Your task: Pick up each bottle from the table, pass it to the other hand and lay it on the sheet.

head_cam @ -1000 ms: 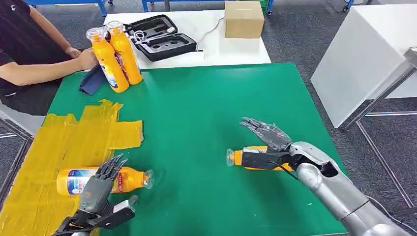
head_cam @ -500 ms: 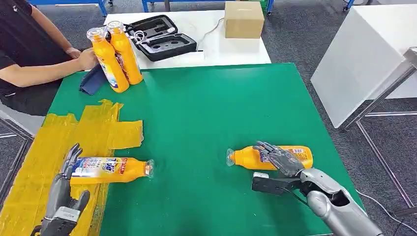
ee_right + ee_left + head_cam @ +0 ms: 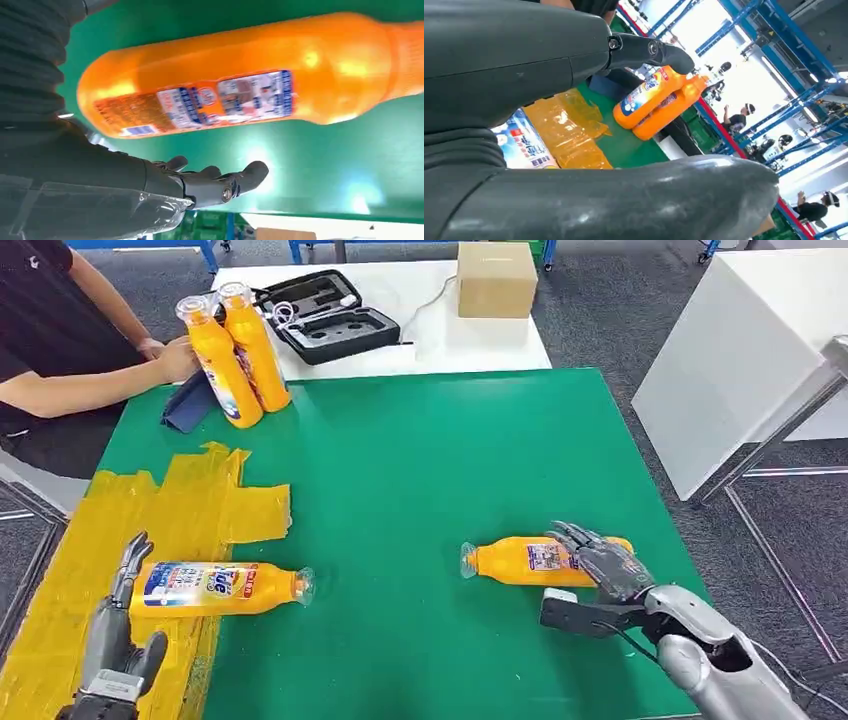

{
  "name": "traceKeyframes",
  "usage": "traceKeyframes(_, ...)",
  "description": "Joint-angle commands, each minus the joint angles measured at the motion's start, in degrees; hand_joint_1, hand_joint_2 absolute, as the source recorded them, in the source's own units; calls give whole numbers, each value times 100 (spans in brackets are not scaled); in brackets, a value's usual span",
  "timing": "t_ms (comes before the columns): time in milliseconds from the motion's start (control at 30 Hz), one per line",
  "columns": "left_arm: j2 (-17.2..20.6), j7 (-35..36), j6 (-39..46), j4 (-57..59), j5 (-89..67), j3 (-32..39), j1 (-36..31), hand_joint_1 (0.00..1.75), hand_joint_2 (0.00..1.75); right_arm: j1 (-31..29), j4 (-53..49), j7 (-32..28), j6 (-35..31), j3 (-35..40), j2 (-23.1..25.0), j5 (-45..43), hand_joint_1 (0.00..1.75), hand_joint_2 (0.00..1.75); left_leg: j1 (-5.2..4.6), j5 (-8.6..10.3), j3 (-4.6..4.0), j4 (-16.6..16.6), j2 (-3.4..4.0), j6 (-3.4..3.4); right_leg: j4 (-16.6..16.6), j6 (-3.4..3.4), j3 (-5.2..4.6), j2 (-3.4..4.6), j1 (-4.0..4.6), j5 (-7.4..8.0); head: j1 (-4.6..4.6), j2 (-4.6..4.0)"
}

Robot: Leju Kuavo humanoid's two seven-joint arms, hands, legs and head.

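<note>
One orange bottle (image 3: 215,588) lies on its side on the yellow sheet (image 3: 190,510), cap toward the green mat (image 3: 430,460). My left hand (image 3: 115,640) stands open just beside its base, fingers spread and holding nothing. A second orange bottle (image 3: 525,560) lies on the mat at the front right. My right hand (image 3: 600,575) is open at that bottle's base end. In the right wrist view a gap shows between the fingers (image 3: 220,185) and this bottle (image 3: 240,75). Two more bottles (image 3: 235,350) stand upright at the back left, also in the left wrist view (image 3: 659,97).
A person sits at the back left with a hand (image 3: 175,360) on the upright bottles, next to a dark blue cloth (image 3: 188,405). Beyond the mat a white table holds an open black case (image 3: 325,315) and a cardboard box (image 3: 495,280). A white cabinet (image 3: 740,360) stands on the right.
My left hand has lifted beside the bottle on the sheet. My right hand has moved lower and along the other bottle toward its base.
</note>
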Motion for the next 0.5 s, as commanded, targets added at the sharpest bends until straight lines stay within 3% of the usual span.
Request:
traceKeyframes(33,-123,-247,-99,16,79,87,-20,0,0,-38,126,21,-27,-305,183,342,0,175,3,-2,5,-2,14,-3,-6,-1,5,5,4,2,0,0)
traceKeyframes(500,-53,-247,-136,18,189,-36,-89,0,0,-371,673,74,173,-172,247,484,0,175,8,-5,16,-3,23,-6,-12,-3,18,9,9,2,-2,0)
